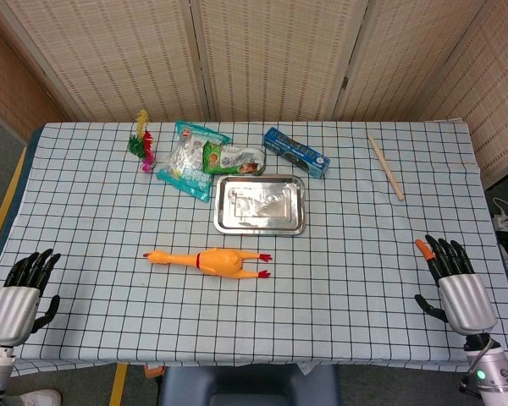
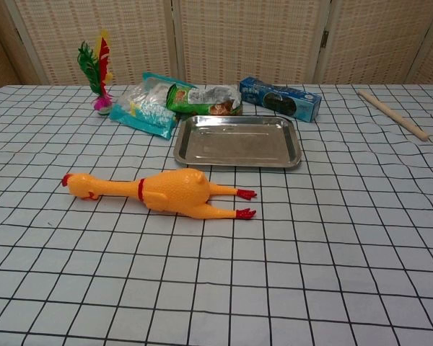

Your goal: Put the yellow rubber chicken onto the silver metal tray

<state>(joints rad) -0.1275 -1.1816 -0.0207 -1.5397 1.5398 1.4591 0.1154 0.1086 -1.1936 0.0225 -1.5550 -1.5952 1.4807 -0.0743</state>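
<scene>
The yellow rubber chicken (image 1: 210,261) (image 2: 162,192) lies on its side on the checked cloth, head to the left, red feet to the right. Just behind it sits the silver metal tray (image 1: 260,222) (image 2: 237,160), with nothing in it. My left hand (image 1: 19,296) hovers open at the table's near left corner, far from the chicken. At the near right edge my right hand (image 1: 453,283) is open too, fingers apart and empty. Neither hand shows in the chest view.
Behind the tray lie snack bags (image 1: 195,157) (image 2: 148,105), a blue box (image 1: 296,152) (image 2: 281,98) and a feathered shuttlecock toy (image 1: 141,140) (image 2: 97,72). A wooden stick (image 1: 386,167) (image 2: 393,114) lies at the back right.
</scene>
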